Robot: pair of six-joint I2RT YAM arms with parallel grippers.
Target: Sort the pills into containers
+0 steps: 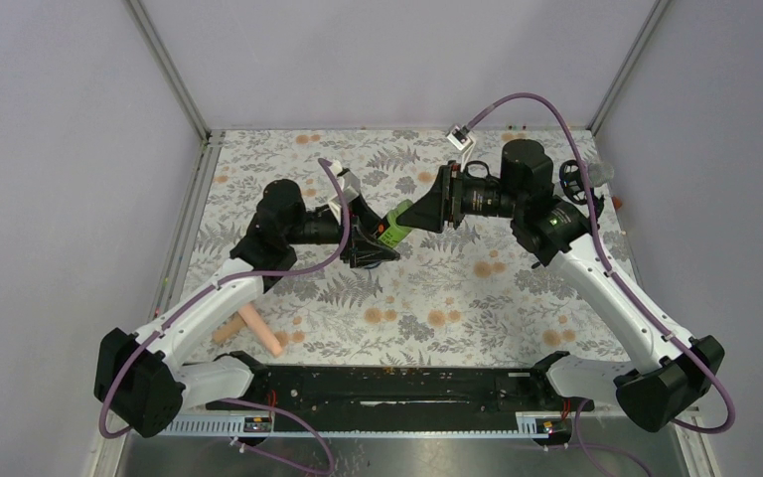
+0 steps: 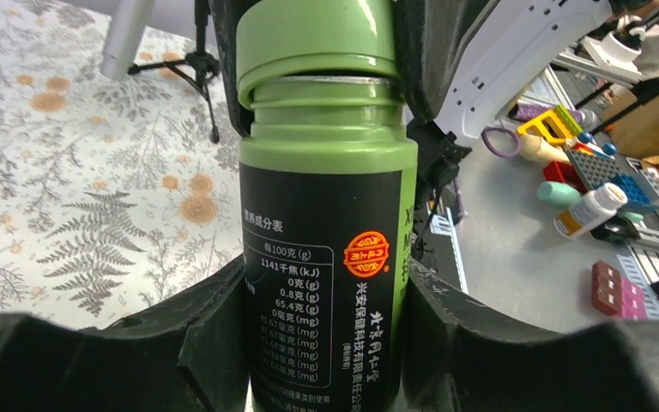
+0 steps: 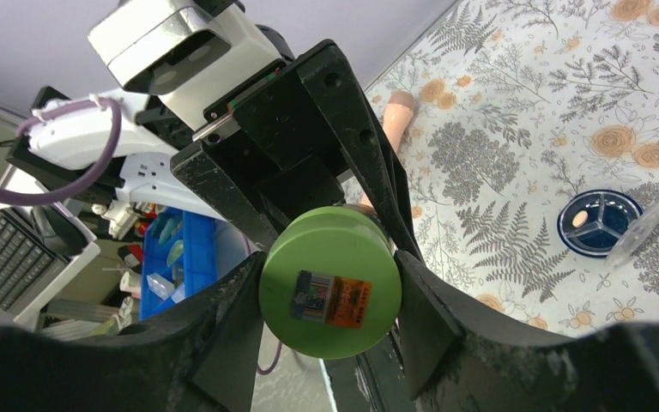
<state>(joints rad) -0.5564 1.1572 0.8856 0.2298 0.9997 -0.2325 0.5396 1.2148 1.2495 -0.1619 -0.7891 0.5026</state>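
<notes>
The green bottle (image 1: 394, 225) with a black label is held in the air between both arms, above the middle of the floral mat. My left gripper (image 1: 371, 241) is shut on the bottle's body (image 2: 326, 257). My right gripper (image 1: 415, 213) is shut on its green cap (image 3: 327, 288). In the left wrist view the cap (image 2: 316, 36) sits raised on the neck, with a gap showing under it. The shallow dark-blue jar (image 3: 601, 224) lies open on the mat with one pale pill (image 3: 577, 220) in a compartment. It is mostly hidden in the top view.
A clear lid (image 3: 640, 231) lies beside the blue jar. Two peach-pink rods (image 1: 257, 330) lie on the mat near the left arm's base; one also shows in the right wrist view (image 3: 397, 114). Walls enclose the mat on three sides.
</notes>
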